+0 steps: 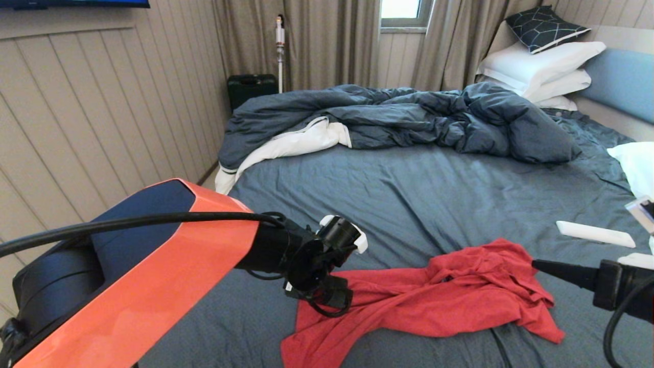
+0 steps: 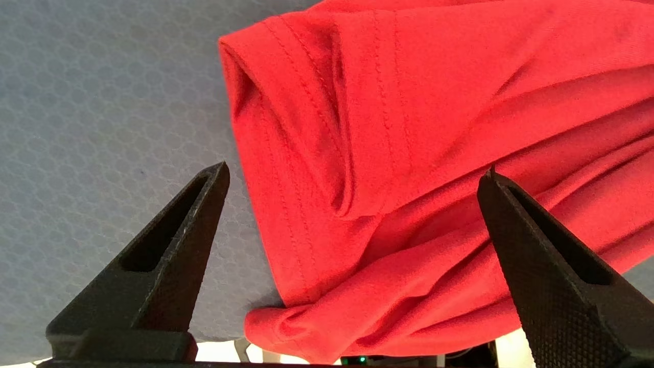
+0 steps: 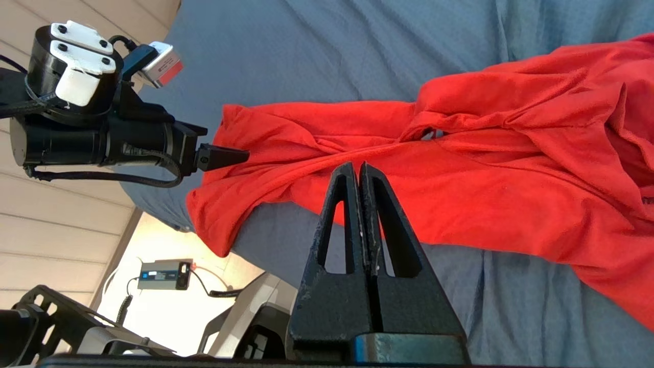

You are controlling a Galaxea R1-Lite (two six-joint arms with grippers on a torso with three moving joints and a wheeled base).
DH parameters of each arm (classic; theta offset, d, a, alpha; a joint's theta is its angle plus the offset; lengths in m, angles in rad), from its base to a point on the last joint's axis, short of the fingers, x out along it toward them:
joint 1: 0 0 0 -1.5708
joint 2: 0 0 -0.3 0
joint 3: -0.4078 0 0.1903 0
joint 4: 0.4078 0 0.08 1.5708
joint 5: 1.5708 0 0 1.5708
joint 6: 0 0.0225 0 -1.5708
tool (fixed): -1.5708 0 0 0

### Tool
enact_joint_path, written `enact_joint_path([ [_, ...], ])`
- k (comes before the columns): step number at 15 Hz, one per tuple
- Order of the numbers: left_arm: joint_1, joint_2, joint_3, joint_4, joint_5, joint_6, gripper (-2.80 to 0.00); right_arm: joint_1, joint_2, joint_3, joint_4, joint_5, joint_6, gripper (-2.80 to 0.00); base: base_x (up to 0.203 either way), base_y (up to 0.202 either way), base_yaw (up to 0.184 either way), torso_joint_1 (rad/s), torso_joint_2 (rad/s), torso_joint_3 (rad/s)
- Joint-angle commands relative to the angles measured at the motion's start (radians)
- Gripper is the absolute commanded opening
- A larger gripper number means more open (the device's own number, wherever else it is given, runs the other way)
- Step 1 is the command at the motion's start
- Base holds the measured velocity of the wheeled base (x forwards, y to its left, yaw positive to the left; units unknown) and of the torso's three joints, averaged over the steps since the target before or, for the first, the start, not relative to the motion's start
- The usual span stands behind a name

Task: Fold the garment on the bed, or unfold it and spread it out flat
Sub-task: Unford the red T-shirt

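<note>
Red fabric fills the lower centre of the head view: one short-sleeved T-shirt (image 1: 439, 301), the garment, lies crumpled and twisted on the slate-blue sheet of the bed (image 1: 388, 189). Its lower-left part reaches the near edge of the mattress. No lettering shows on it from here.

Two grippers are in view. The left gripper (image 2: 352, 176), at the end of the orange and navy arm in the lower left of the head view, hangs over the shirt's left end. Its two black fingers (image 2: 168, 245) stand spread wide on either side of a stitched hem fold, holding nothing; whether the tips touch the cloth is hard to say.

The right gripper (image 3: 358, 171) enters from the right edge of the head view, level with the shirt's right side. Its two fingers are pressed together with nothing between them.

Across the top of the bed lies one rumpled dark blue duvet (image 1: 409, 120) with white lining. At upper right are three stacked white pillows (image 1: 541, 71) and one dark patterned cushion (image 1: 544, 26).
</note>
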Motion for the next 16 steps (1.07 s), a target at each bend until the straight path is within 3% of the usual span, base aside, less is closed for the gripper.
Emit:
enact_joint_path([
  [1, 0.001, 0.002, 0.000, 0.002, 0.001, 0.001, -2.80, 0.000, 0.003, -0.001, -0.004, 0.004, 0.001, -2.80, 0.000, 0.000, 0.000, 0.000, 0.00, 0.000],
  [13, 0.000, -0.002, 0.001, -0.024, 0.004, 0.007, -2.80, -0.009, -0.003, -0.001, -0.045, 0.027, 0.001, -2.80, 0.000, 0.000, 0.000, 0.000, 0.00, 0.000],
  [16, 0.044, -0.053, 0.000, -0.056, 0.008, 0.006, -2.80, -0.008, -0.023, -0.001, -0.044, 0.027, 0.001, -2.80, 0.000, 0.000, 0.000, 0.000, 0.00, 0.000],
])
